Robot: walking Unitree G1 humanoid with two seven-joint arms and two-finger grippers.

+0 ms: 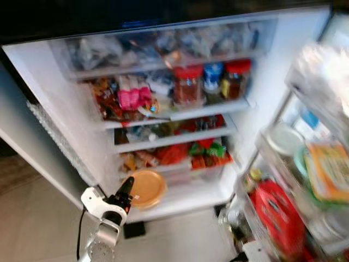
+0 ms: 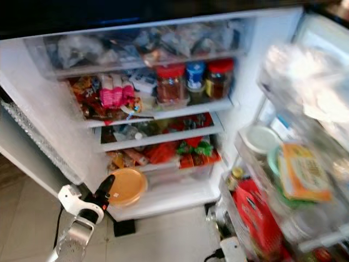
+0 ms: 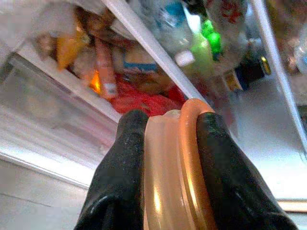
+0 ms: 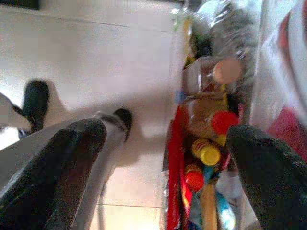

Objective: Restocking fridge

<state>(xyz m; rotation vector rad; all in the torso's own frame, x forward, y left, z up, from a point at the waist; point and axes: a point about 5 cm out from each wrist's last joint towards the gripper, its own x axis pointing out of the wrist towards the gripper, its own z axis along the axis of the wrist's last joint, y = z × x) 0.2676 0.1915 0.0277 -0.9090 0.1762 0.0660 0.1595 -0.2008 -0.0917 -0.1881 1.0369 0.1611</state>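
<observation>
1. Left eye view: the open fridge (image 1: 43,98) takes up most of the frame, its shelves crowded with packets and bags. Three jars (image 1: 210,83) stand side by side on a shelf in the upper middle, two with red lids and a blue-lidded one between them. In the lower left, the left pincer (image 1: 126,192) on its silver arm reaches toward the bottom of the fridge, clamped on a round orange container (image 1: 147,189) that it holds in the air in front of the lowest shelf. The door rack (image 1: 272,174), blurred, fills the right side of the frame with cartons and bottles.

2. Right eye view: same scene, slightly shifted. The orange container appears lower left of centre, just beside the black fingers (image 2: 104,192). A red carton (image 2: 256,213) stands in the door rack at lower right.

3. Left wrist view: two black fingers grip the container's rim edge-on at centre, one on each side. Behind it, blurred packets and a white shelf edge (image 3: 144,40).

4. Right wrist view: the right pincer (image 4: 165,143) is spread wide apart, holding nothing, with pale floor tiles (image 4: 96,62) on the frame's left and bottles with red and yellow caps (image 4: 206,153) in the door rack between its fingers.
</observation>
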